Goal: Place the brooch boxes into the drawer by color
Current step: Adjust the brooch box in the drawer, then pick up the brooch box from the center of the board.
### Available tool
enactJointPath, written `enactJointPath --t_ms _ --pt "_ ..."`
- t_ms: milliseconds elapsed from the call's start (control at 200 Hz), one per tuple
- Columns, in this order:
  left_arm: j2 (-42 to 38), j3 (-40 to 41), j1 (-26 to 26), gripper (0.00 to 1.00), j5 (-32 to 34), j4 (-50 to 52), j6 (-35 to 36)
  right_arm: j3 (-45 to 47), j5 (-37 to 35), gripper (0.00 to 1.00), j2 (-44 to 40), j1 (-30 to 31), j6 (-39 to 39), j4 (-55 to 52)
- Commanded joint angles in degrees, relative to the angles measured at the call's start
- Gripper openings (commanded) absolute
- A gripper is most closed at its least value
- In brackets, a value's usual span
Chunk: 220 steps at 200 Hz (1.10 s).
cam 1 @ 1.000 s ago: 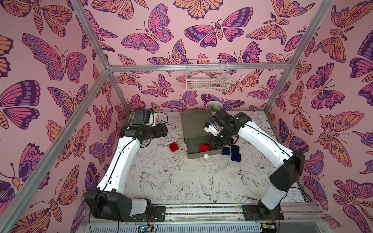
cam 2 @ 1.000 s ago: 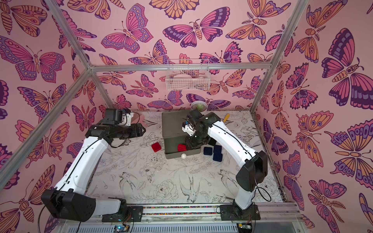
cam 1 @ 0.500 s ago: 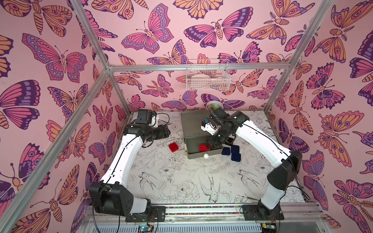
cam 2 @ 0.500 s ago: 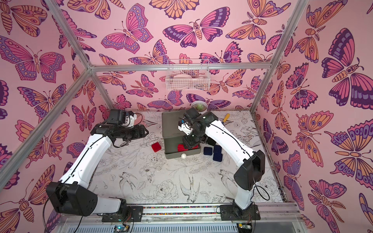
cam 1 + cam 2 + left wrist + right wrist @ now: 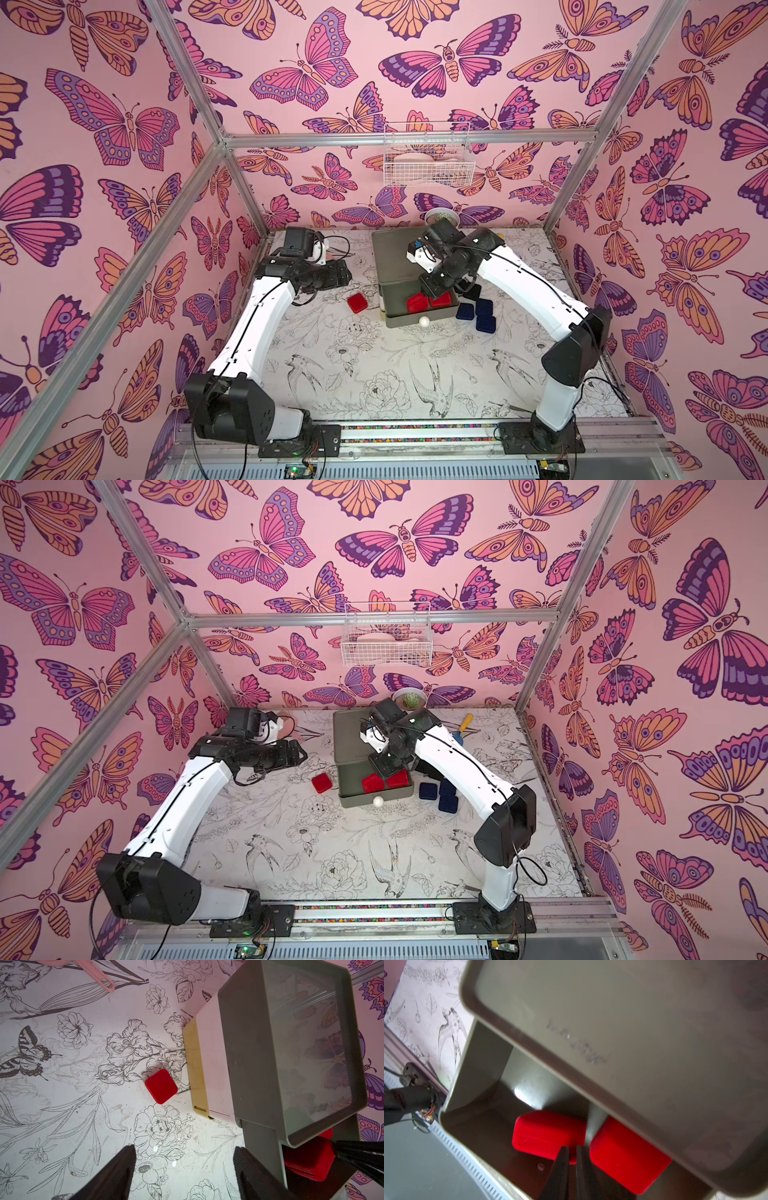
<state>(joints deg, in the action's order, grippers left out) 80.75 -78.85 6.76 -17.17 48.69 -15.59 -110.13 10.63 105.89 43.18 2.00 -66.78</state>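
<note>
Drawer point(image 5: 399, 322) open toward front rail point(image 5: 415, 432), two red boxes point(image 5: 415, 302) flat inside

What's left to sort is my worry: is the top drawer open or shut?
Open: the top drawer is pulled out, with two red boxes lying inside.

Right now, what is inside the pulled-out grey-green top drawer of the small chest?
Two red velvety rounded-square boxes, side by side. The drawer's rear part sits under the chest's top, so anything there is hidden.
</note>
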Motion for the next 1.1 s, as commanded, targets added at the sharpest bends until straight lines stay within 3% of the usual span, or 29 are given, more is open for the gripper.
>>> enactJointPath --t_ms 0,95,185,275,646,811,927,1097 --pt "0.60 0.89 -0.28 0.80 -1.14 0.87 0.92 -1.40 -1.68 0.13 2.22 0.35 1.05 0.87" --pt "0.56 1.04 -0.42 0.81 -0.86 0.87 1.25 -0.86 -1.27 0.14 2.79 0.65 1.00 1.09" --pt "0.60 1.15 -0.41 0.81 -0.67 0.88 1.29 0.03 -1.54 0.25 2.49 0.87 1.72 2.83" --pt "0.49 1.33 -0.42 0.81 -0.28 0.88 1.29 0.56 -2.05 0.29 1.25 0.85 2.77 4.85" --pt "1.99 5.08 -0.51 0.84 2.67 2.35 -2.11 7.94 -7.04 0.51 -14.35 0.70 5.49 20.88" --pt "10.75 5.27 -0.45 0.84 0.58 2.24 -8.32 8.26 -7.19 0.54 -17.44 -0.49 6.35 22.14" --pt "19.19 1.10 -0.30 0.88 -1.28 2.29 -11.26 8.79 -6.96 0.54 -18.44 -1.32 6.77 22.33" --pt "28.32 -5.96 1.31 0.89 1.26 2.28 -13.72 10.13 -7.28 0.55 -20.03 -2.32 7.01 21.88"
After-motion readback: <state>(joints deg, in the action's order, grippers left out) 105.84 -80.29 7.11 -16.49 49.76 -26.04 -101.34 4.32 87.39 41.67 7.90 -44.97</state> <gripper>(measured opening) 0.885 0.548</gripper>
